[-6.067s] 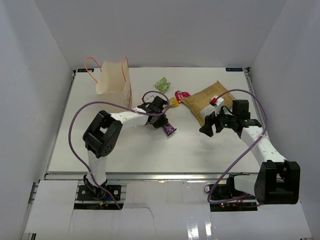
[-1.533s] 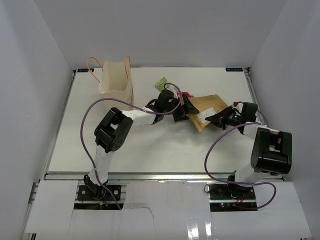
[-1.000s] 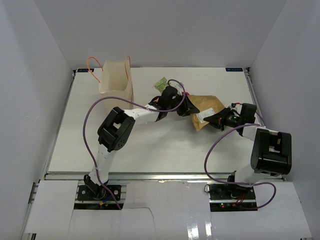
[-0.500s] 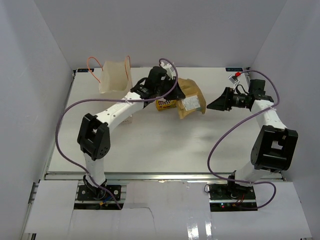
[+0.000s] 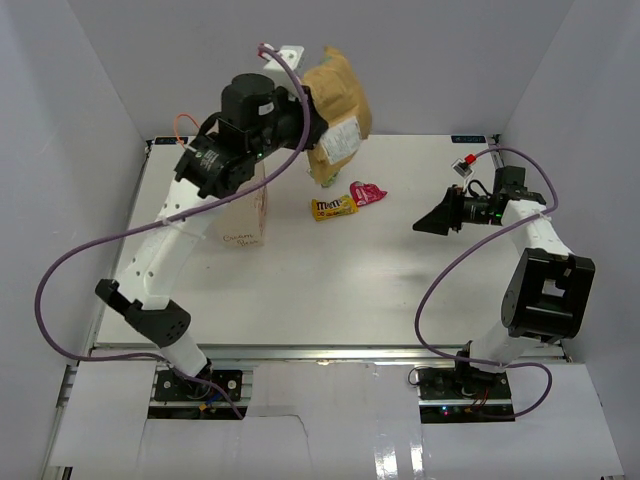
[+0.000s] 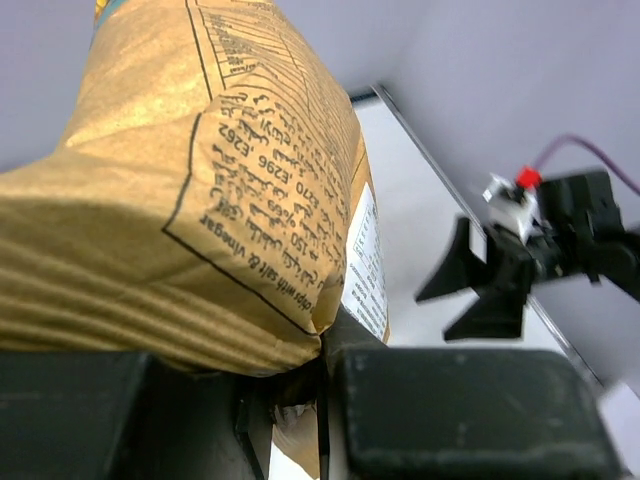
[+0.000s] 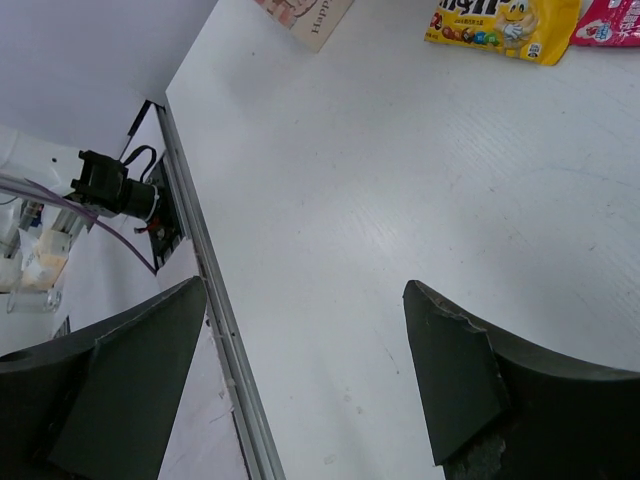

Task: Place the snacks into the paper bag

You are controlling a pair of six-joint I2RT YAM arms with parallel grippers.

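The left pincer is clamped on one end of a large tan paper pouch with a white label, holding it high off the white worktop. Under the left arm, and partly hidden by it, stands the tall cream paper bag with orange cord handles. The right pincer is spread wide and holds nothing, low over the worktop's right side. Between the arms, a yellow M&M's packet and a pink-red packet lie just beside each other.
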